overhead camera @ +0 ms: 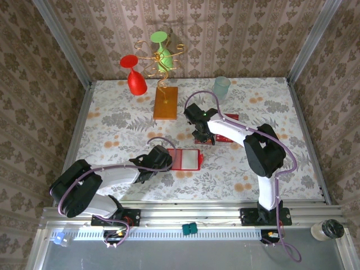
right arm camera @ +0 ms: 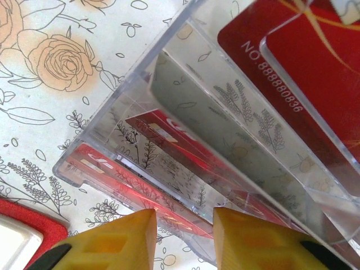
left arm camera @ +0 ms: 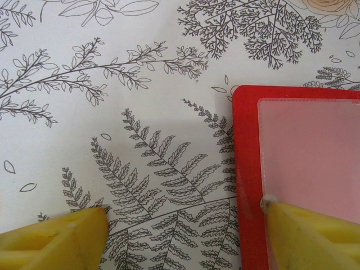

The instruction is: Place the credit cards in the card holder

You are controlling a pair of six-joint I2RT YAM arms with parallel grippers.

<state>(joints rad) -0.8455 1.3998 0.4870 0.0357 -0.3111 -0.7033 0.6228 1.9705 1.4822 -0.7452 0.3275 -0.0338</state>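
Left gripper (left arm camera: 185, 207): jaws wide, one fingertip (left arm camera: 292, 225) on the open wallet (overhead camera: 184, 159), near the table (overhead camera: 112, 124) centre. Right gripper (right arm camera: 184, 216): jaws narrow over cards (right arm camera: 247, 56) standing in the clear rack (right arm camera: 107, 129), right of the wallet; grip cannot be told.

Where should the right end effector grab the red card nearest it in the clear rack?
Probably take the card by its exposed upper edge, from above the clear rack, pinching its flat faces. It stands on edge in a narrow slot whose walls cover the rest.
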